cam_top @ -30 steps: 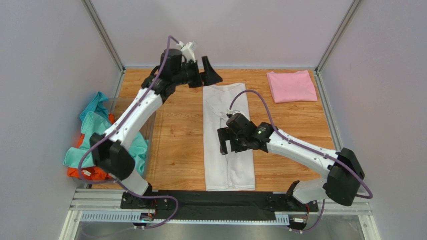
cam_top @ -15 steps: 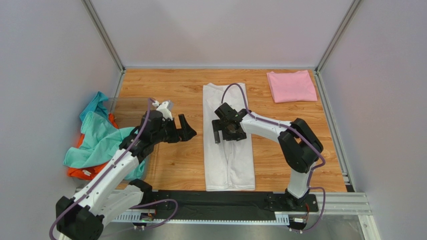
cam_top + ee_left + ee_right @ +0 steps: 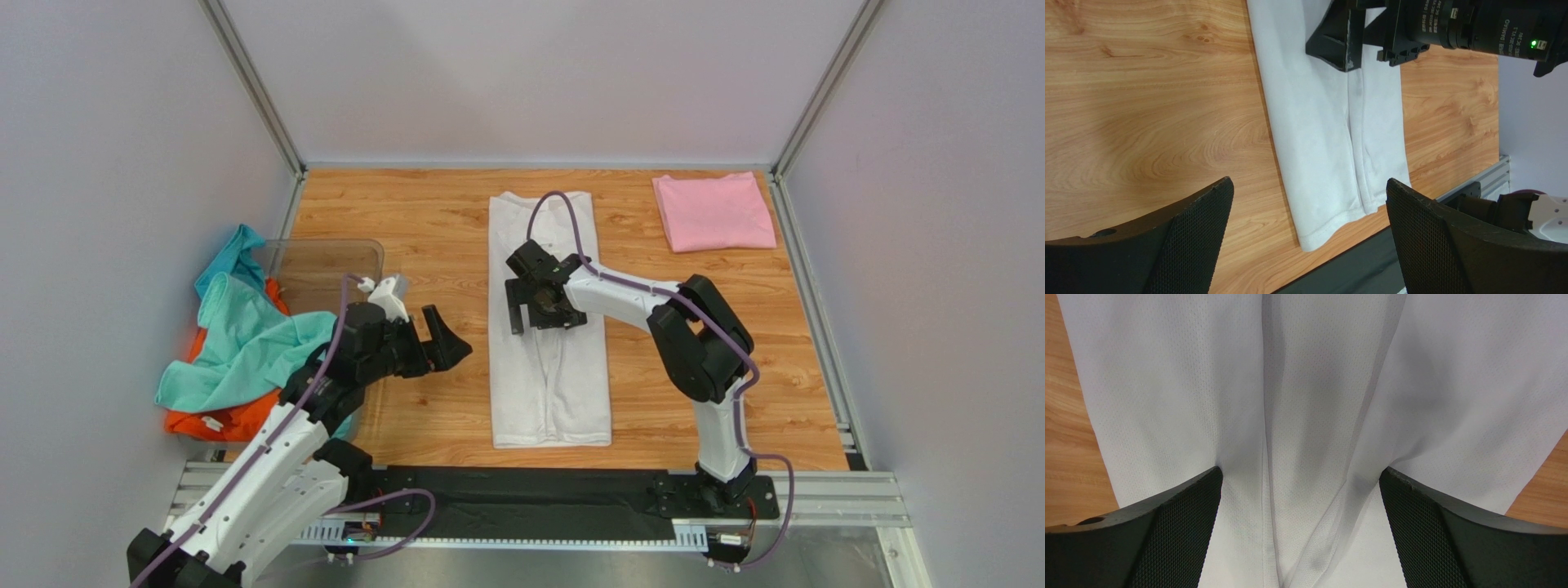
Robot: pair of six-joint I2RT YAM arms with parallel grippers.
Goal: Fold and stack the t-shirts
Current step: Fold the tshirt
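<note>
The white t-shirt point(image 3: 550, 392) lies folded into a long strip down the middle of the table. My right gripper point(image 3: 540, 316) is open, low over its middle; the right wrist view shows the cloth point(image 3: 1309, 404) with its overlapped fold lines between my spread fingers point(image 3: 1303, 533). My left gripper point(image 3: 432, 349) is open and empty above bare wood left of the shirt. The left wrist view looks between its fingers point(image 3: 1309, 239) at the shirt's near end point(image 3: 1321, 153) and the right gripper point(image 3: 1352, 37). A folded pale pink t-shirt point(image 3: 714, 210) lies at the back right. Teal point(image 3: 245, 343) and orange point(image 3: 202, 423) shirts are heaped at the left.
A clear plastic bin point(image 3: 325, 251) stands at the left edge under the heap of shirts. The metal frame posts and grey walls close in the table's sides and back. The black base rail point(image 3: 540, 490) runs along the near edge.
My left arm swung from the back of the table down to the near left. My right gripper moved farther up the white shirt, and the shirt shifted slightly away and left.
</note>
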